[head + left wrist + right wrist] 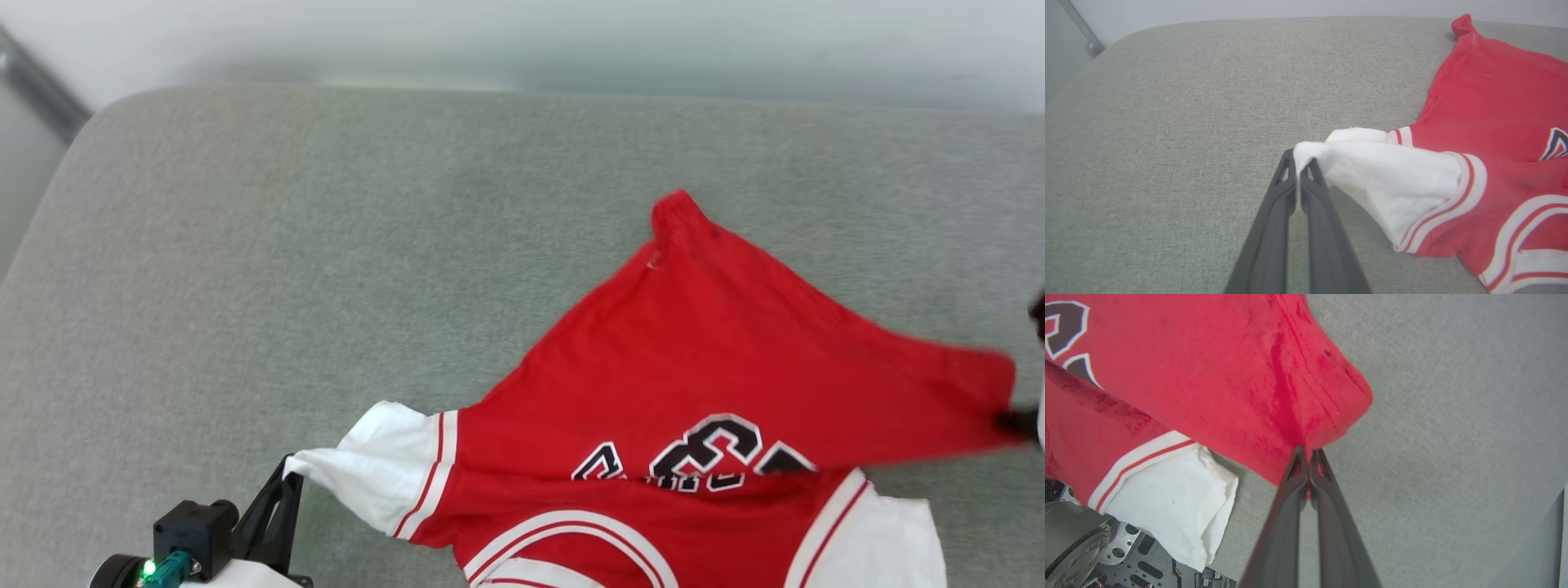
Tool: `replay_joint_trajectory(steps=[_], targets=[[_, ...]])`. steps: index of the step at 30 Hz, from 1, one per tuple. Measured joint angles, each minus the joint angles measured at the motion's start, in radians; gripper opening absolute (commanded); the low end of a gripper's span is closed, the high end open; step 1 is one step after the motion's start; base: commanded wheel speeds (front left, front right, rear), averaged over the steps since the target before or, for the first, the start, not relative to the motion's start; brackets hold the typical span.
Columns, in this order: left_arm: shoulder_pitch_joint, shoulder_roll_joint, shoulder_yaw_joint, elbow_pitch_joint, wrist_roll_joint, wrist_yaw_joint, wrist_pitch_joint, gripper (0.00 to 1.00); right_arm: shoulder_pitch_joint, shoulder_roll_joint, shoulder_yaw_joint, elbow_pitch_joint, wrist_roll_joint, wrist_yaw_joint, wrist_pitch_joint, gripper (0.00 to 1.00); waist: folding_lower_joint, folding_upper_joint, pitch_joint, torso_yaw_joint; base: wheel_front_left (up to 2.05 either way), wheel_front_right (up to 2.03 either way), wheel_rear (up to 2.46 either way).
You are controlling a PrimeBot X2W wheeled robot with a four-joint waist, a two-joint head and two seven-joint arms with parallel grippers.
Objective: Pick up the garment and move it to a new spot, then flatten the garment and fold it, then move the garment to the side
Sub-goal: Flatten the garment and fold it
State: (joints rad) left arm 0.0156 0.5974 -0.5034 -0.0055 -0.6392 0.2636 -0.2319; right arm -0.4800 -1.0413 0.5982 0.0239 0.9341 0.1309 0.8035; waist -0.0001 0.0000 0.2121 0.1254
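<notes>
Garment [694, 343] cloth is caught at two places: one garment strung between two grippers. The left gripper [1300, 163] has its fingers pressed together on the cuff tip of a white sleeve [1392, 183], which stretches away from the fingertips to the red body on the robot's right. The right gripper [1308, 451], likewise closed, nips a red hem corner [1331, 412] (stitch lines run along it), and the red panel fans out from its tips toward the numerals [702, 453]. In the head view this gripper is a dark blur cut off at the right edge, hard to make out. There are two white sleeves, each joined to the red by striped trim. The second sleeve [886, 531] lies at lower right, and in the right wrist view the robot's perforated metal base [1126, 555] shows just past it. The black, white-outlined numerals are crossed by a fold and cannot be read whole. The collar end of the garment runs off the head view's bottom edge. The garment spreads over the right half of a single grey woven surface [245, 245], between the two grippers.
</notes>
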Motion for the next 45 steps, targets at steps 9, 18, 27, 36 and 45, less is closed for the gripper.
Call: replay_joint_trajectory(steps=[9, 18, 27, 36, 45], targets=[[0.021, 0.010, 0.000, 0.001, -0.007, 0.004, 0.000, 0.00, 0.424, 0.003, -0.054, 0.047, 0.025, 0.000, -0.152, 0.00, -0.0001, 0.0000, -0.037, -0.048, 0.00, 0.00, 0.00], [0.025, 0.012, -0.002, 0.012, -0.009, -0.001, -0.002, 0.00, 0.578, 0.086, -0.145, 0.074, 0.008, 0.001, -0.199, 1.00, 0.0000, 0.0000, -0.033, -0.053, 0.00, 0.00, 0.00], [0.021, 0.014, -0.005, 0.014, -0.010, -0.006, -0.005, 0.00, 0.440, 0.047, -0.329, -0.121, -0.051, 0.000, -0.179, 1.00, 0.0000, 0.0000, -0.036, -0.041, 0.00, 0.00, 0.00], [-0.025, 0.004, -0.016, 0.014, 0.004, -0.017, -0.006, 0.00, 0.106, 0.040, -0.239, -0.225, -0.118, 0.000, 0.044, 1.00, 0.0000, 0.0000, 0.017, -0.013, 0.00, 0.00, 0.00], [-0.119, -0.037, -0.038, 0.033, 0.035, -0.041, -0.013, 0.00, -0.243, 0.217, 0.055, 0.010, -0.216, 0.000, 0.187, 1.00, 0.0003, 0.0000, 0.131, 0.034, 0.00, 0.00, 0.00]])
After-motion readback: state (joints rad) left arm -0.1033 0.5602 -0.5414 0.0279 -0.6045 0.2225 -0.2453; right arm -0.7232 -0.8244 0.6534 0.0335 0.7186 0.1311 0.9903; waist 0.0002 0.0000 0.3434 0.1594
